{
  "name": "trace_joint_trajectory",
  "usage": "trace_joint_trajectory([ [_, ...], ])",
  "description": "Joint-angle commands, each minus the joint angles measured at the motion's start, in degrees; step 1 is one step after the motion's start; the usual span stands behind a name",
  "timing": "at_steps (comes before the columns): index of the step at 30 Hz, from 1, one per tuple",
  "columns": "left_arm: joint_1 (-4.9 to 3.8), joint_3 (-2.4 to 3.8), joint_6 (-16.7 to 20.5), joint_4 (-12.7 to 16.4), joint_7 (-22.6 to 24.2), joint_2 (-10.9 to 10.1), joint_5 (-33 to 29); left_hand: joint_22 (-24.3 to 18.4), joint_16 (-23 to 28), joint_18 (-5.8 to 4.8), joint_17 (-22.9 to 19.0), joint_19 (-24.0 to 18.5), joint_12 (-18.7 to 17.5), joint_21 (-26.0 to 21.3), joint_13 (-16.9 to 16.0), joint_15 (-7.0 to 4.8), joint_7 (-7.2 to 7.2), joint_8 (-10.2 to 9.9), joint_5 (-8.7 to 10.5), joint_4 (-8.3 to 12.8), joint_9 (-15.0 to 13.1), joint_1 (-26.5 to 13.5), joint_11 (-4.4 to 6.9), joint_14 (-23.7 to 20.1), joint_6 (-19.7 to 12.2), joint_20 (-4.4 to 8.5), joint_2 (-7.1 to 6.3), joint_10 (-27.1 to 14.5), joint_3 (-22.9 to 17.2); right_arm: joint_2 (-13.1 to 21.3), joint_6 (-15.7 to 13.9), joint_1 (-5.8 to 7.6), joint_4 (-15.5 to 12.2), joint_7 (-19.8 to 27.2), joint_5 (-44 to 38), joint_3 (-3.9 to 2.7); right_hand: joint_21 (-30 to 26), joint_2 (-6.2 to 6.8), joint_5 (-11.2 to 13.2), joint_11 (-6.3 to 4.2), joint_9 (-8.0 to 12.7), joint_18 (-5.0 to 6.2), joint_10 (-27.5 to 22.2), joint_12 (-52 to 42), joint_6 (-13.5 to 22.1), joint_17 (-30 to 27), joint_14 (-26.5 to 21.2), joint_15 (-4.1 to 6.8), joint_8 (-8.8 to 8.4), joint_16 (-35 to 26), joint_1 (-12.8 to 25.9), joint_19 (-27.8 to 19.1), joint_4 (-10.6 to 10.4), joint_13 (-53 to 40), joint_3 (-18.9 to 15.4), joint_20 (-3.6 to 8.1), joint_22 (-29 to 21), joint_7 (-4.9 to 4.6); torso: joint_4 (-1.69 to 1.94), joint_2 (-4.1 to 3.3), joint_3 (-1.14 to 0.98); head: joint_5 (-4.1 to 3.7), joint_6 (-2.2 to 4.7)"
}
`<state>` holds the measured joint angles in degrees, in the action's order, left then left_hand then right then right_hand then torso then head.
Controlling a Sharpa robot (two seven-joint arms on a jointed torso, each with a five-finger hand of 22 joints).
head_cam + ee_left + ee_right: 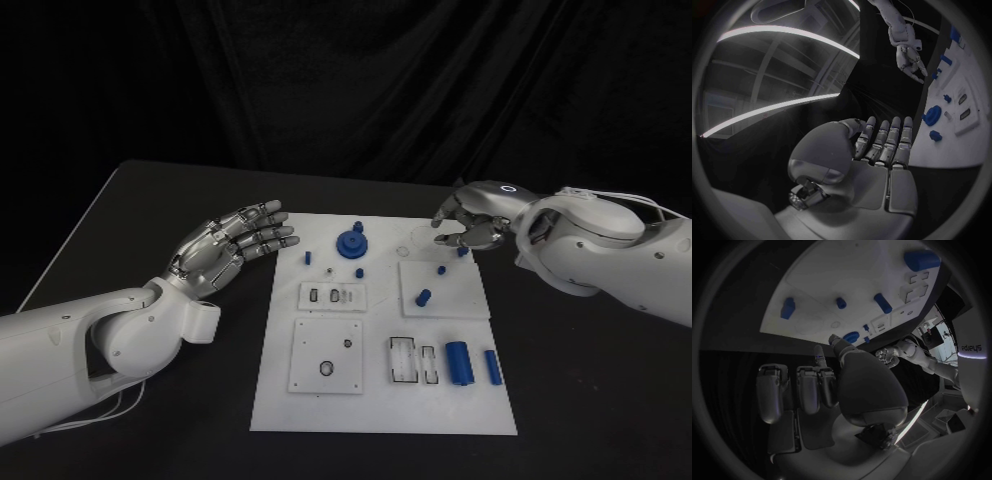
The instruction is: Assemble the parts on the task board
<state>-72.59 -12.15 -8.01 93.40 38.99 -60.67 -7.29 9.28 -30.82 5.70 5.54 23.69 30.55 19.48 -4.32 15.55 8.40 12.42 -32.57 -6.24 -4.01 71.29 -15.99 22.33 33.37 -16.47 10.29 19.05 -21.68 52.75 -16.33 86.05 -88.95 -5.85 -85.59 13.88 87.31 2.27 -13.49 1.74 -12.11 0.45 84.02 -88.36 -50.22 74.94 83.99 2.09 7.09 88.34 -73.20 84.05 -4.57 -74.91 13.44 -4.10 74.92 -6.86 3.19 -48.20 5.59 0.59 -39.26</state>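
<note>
Task board (382, 410) w/ blue parts (457, 364), left hand (231, 243) spread empty, right hand (472, 222) curled, nothing held

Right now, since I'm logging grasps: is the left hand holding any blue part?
No. In the head view the left hand hovers beside the task board with fingers spread and nothing in it.

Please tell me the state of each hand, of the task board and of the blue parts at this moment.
left hand: open, holds nothing, beside the board.
right hand: fingers curled, no part seen in it.
task board: flat on the table.
blue cylinder: lying on the board.
blue round part: on the board.
</note>
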Motion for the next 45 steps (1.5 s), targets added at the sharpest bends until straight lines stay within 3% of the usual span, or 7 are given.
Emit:
trace_joint_trajectory([
  [1, 0.15, 0.04, -0.61, 0.11, 3.34, 0.06, -0.08, -0.06, -0.19, -0.84, -0.06, -0.36, 0.34, -0.35, 0.07, 0.04, 0.27, 0.33, -0.09, -0.08, -0.03, -0.4, -0.27, -0.55, 0.06, 0.03, 0.04, -0.03, -0.34, 2.5, -1.7, -0.35, -1.54, -2.71, -1.03, 0.13, 0.05, 0.16, -0.47, -0.55, 0.21, 0.62, 3.52, -0.03, 0.55, 12.63, 5.44, 0.48, -0.4, 0.09, -0.78, 3.76, 0.42, -12.47, 0.01, 0.23, 12.51, 0.1, -0.05, 0.14, 0.1, -0.33, -0.22],
  [6, 0.19, 0.04, -0.61, 0.02, 3.27, 0.12, -0.08, -0.06, -0.19, -0.84, -0.06, -0.36, 0.34, -0.35, 0.07, 0.04, 0.27, 0.33, -0.09, -0.08, -0.03, -0.4, -0.27, -0.55, 0.06, 0.03, 0.04, -0.03, -0.34, 6.18, -2.34, -1.22, -2.95, -3.66, -1.49, 0.33, 0.14, 0.45, -0.91, -0.82, 0.68, 0.57, 3.45, 0.04, 1.56, 12.73, 5.47, 0.71, -1.18, 0.15, -1.31, 3.84, 0.51, -12.38, 0.17, 0.45, 12.62, 0.36, -0.03, 0.24, 0.11, -0.85, -0.46],
  [9, 0.21, 0.04, -0.7, -0.07, 3.22, 0.23, -0.08, -0.06, -0.19, -0.84, -0.06, -0.36, 0.34, -0.35, 0.07, 0.04, 0.27, 0.33, -0.09, -0.08, -0.03, -0.4, -0.27, -0.55, 0.06, 0.03, 0.04, -0.03, -0.34, 7.41, -2.98, -1.77, -3.16, -4.09, -1.88, 0.37, 0.13, 0.61, -0.78, -0.89, 0.82, 0.57, 3.25, 0.18, 1.83, 12.71, 5.46, 0.78, -1.38, 0.14, -1.35, 3.84, 0.46, -12.16, 0.12, 0.51, 12.62, 0.43, 0.23, 0.23, 0.02, -1.14, -0.58],
  [13, 0.25, 0.04, -0.83, -0.18, 3.15, 0.34, -0.08, -0.06, -0.19, -0.84, -0.06, -0.36, 0.34, -0.35, 0.07, 0.04, 0.27, 0.33, -0.09, -0.08, -0.03, -0.4, -0.27, -0.55, 0.06, 0.03, 0.04, -0.03, -0.34, 8.15, -3.48, -2.39, -2.84, -4.49, -2.12, 0.4, 0.12, 0.98, 0.05, -1.06, 1.1, 0.57, 3.11, 0.3, 2.33, 12.67, 5.46, 0.92, -1.75, 0.12, -1.25, 3.85, 0.17, -11.99, -0.15, 0.66, 12.64, 0.61, 0.29, 0.16, -0.03, -1.31, -0.57],
  [20, 0.33, 0.04, -0.93, -0.27, 2.98, 0.28, -0.08, -0.06, -0.23, -0.83, -0.07, -0.36, 0.38, -0.35, 0.06, 0.03, 0.3, 0.35, -0.11, -0.09, -0.03, -0.45, -0.3, -0.56, 0.05, 0.03, 0.03, 0.03, -0.41, 8.09, -4.08, -3.41, -1.68, -4.88, -2.39, 0.42, 0.0, 1.63, 3.08, -1.13, 1.47, 0.6, 3.0, 0.41, 2.73, 12.47, 5.41, 1.05, -2.09, -0.01, -0.63, 3.78, -0.95, -11.82, -1.15, 0.83, 12.58, 0.68, -0.07, 0.13, 0.08, -0.92, -0.83],
  [26, 0.4, 0.04, -1.01, -0.37, 2.9, 0.25, -0.08, -0.06, -0.23, -0.83, -0.07, -0.36, 0.38, -0.35, 0.06, 0.03, 0.3, 0.35, -0.11, -0.09, -0.03, -0.45, -0.3, -0.56, 0.05, 0.03, 0.03, 0.03, -0.41, 7.38, -4.66, -3.87, -0.91, -5.15, -2.46, 0.42, -0.18, 1.91, 3.97, -1.11, 1.72, 0.66, 2.67, 0.66, 3.41, 12.19, 5.34, 1.04, -2.46, -0.2, -0.6, 3.65, -1.34, -11.45, -1.6, 0.85, 12.44, 0.63, 0.18, 0.14, 0.04, -1.23, -0.93],
  [45, 0.52, 0.04, -1.37, -0.56, 2.48, 0.31, -0.08, -0.06, -0.23, -0.83, -0.07, -0.36, 0.38, -0.35, 0.06, 0.03, 0.3, 0.35, -0.11, -0.09, -0.03, -0.45, -0.3, -0.56, 0.05, 0.03, 0.03, 0.03, -0.41, 4.66, -5.13, -4.16, 1.59, -5.04, -2.49, 0.42, -0.57, 1.69, 4.32, -0.97, 1.86, 0.8, 1.76, 1.33, 3.64, 11.53, 5.18, 0.96, -2.53, -0.63, -0.47, 3.37, -1.98, -10.44, -1.9, 0.81, 12.12, 0.41, 0.06, 0.19, 0.07, -1.38, -0.95],
])
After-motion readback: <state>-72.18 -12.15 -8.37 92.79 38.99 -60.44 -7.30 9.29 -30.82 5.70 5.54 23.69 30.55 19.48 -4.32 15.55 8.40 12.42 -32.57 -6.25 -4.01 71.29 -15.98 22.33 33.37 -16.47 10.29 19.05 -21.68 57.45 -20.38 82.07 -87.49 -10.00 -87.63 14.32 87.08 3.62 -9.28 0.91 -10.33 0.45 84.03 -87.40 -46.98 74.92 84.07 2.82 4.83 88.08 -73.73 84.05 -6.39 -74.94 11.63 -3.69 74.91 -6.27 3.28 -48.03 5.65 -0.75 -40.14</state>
